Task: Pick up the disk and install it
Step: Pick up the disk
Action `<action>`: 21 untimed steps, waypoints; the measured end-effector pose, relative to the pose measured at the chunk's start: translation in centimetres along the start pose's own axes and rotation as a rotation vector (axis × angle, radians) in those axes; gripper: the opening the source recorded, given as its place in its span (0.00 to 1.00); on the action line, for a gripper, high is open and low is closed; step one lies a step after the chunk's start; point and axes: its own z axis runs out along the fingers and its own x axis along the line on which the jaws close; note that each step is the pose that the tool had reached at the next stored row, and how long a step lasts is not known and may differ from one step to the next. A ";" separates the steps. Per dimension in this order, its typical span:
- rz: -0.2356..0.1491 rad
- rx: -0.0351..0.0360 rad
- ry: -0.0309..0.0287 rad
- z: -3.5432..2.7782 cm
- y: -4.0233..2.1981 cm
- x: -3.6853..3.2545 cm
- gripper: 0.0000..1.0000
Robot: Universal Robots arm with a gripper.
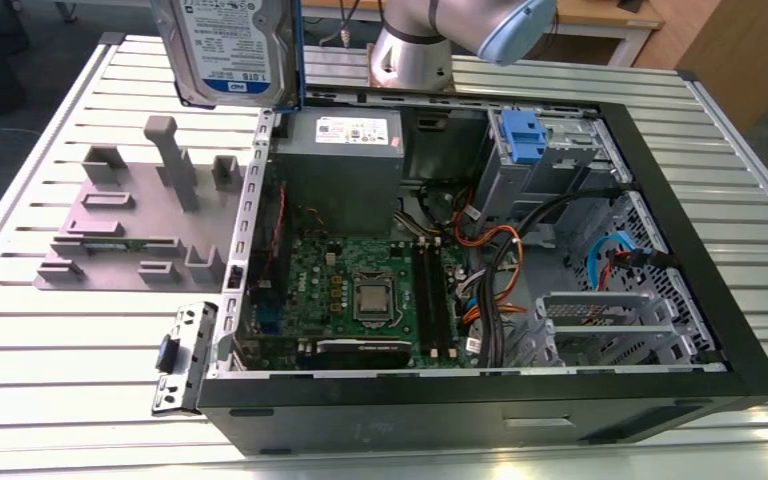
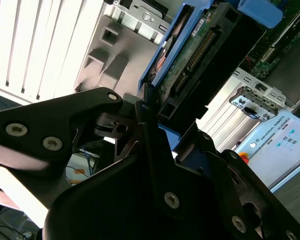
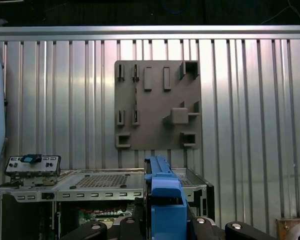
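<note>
The disk point(image 1: 231, 50), a silver drive with a white-and-blue label in a blue caddy, hangs upright in the air. It is above the table's far side, beyond the open computer case point(image 1: 704, 330) and over its corner on the exterior view's left. In the second wrist view my gripper point(image 2: 152, 112) is shut on the disk point(image 2: 190, 55), with black fingers clamping its end. The first wrist view looks along the caddy's blue edge point(image 3: 162, 195), with the gripper point(image 3: 162, 227) on either side of it.
A grey power supply point(image 1: 337, 165) and a bay with another blue-handled caddy point(image 1: 523, 135) sit in the case, above the motherboard point(image 1: 357, 290). A grey fixture plate point(image 1: 131, 230) lies on the slatted table, and a metal bracket juts out from the case's edge. The arm's base point(image 1: 418, 45) stands behind.
</note>
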 end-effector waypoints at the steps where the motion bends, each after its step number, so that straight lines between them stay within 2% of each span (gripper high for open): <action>1: 0.000 0.0000 -0.0001 0.00 -0.01 0.02 0.36; 21: 0.000 0.0000 0.0000 0.03 -0.09 0.51 0.36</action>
